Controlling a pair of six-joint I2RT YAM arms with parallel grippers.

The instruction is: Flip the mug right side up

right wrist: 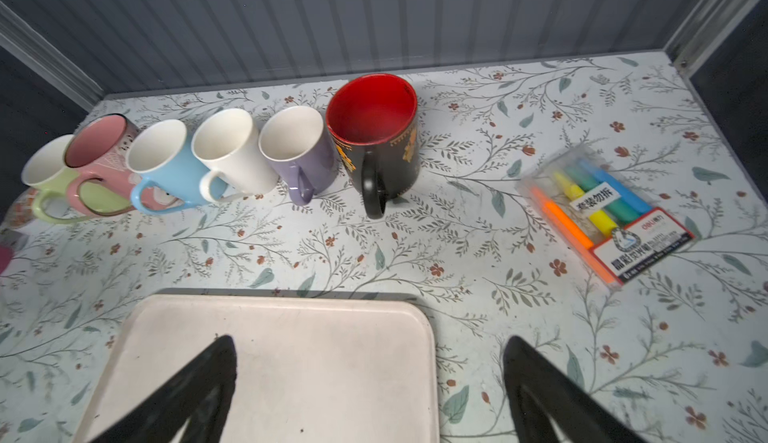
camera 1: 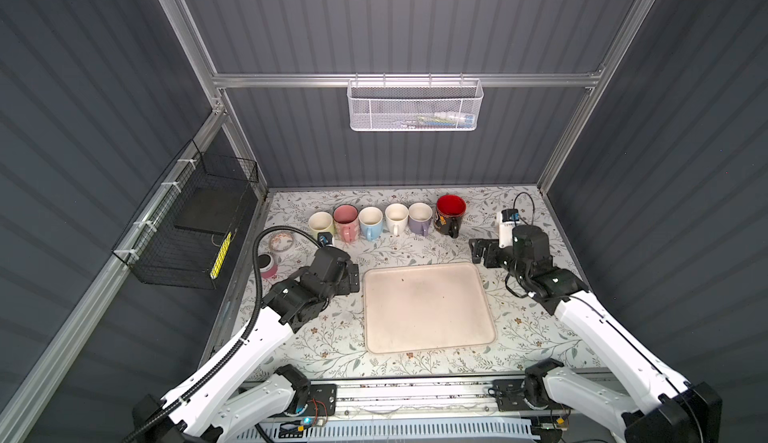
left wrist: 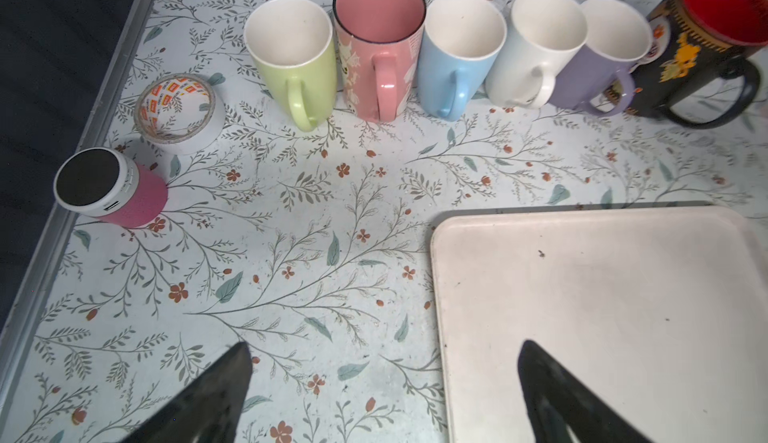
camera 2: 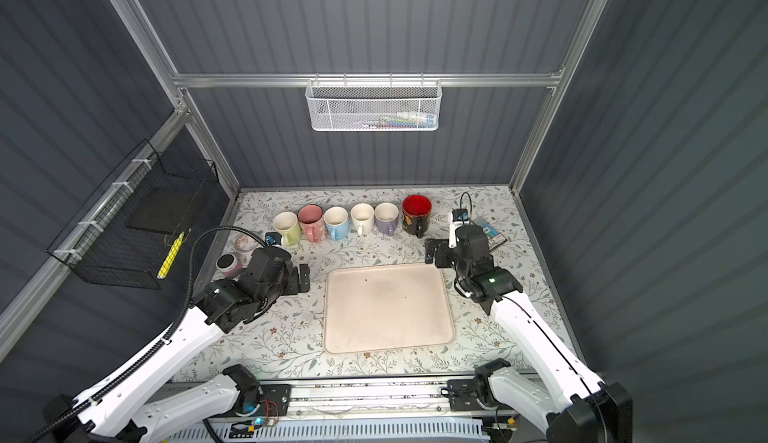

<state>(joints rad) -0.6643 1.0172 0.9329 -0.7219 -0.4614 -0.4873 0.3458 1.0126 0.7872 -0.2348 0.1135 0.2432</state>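
A black mug with a red inside (camera 1: 449, 214) (right wrist: 378, 141) stands upright, mouth up, at the right end of a row of several mugs along the back wall, its handle facing the front. My right gripper (camera 1: 475, 254) (right wrist: 370, 339) is open and empty, in front of that mug and apart from it, over the far right corner of the beige tray (camera 1: 428, 308). My left gripper (camera 1: 353, 279) (left wrist: 385, 345) is open and empty too, at the tray's far left corner. The black mug (left wrist: 702, 41) also shows at the edge of the left wrist view.
The green (camera 1: 321, 224), pink (camera 1: 346, 220), blue (camera 1: 370, 221), white (camera 1: 396, 217) and purple (camera 1: 420, 217) mugs all stand mouth up. A tape roll (left wrist: 178, 112) and a pink speaker (left wrist: 108, 187) lie at the far left. A highlighter pack (right wrist: 602, 216) lies at the far right.
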